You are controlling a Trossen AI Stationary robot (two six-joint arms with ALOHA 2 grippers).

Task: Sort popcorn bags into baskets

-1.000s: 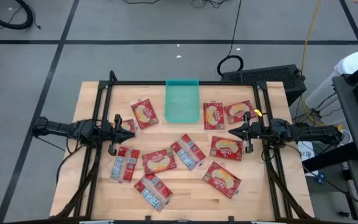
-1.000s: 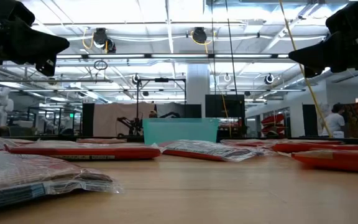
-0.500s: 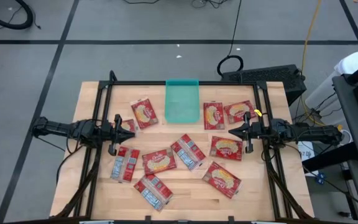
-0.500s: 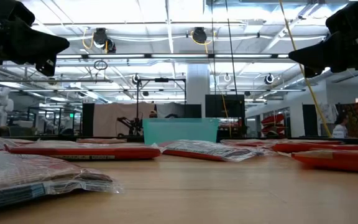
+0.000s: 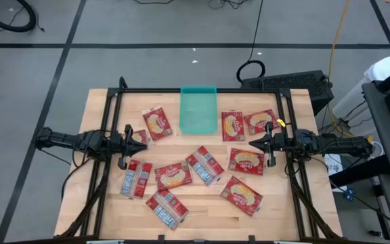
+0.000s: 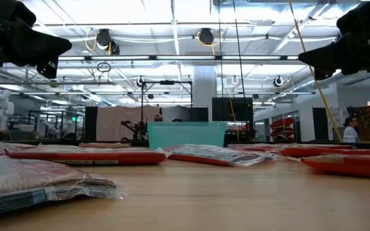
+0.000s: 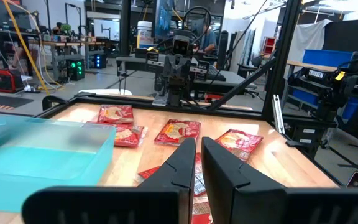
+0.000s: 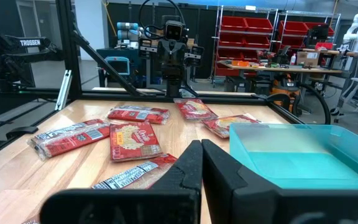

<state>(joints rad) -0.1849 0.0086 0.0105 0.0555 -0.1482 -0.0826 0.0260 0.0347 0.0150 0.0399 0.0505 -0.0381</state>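
Lying lengthwise toward the table's far edge, teal basket (image 5: 198,108) sits between both closed, empty grippers.

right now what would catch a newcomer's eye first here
Red popcorn bags lie scattered flat across the wooden table. A teal basket sits empty at the table's far middle edge. The left gripper and right gripper, both shut and empty, face each other from opposite sides.

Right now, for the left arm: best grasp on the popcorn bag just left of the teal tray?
That popcorn bag lies flat on the table, slightly tilted, touching a neighbour but clear of the teal tray. Probably best to come straight down with the left gripper, now shut, and pinch across the short width near the middle, fingers turned to match the tilt; flat packets offer no raised edge.
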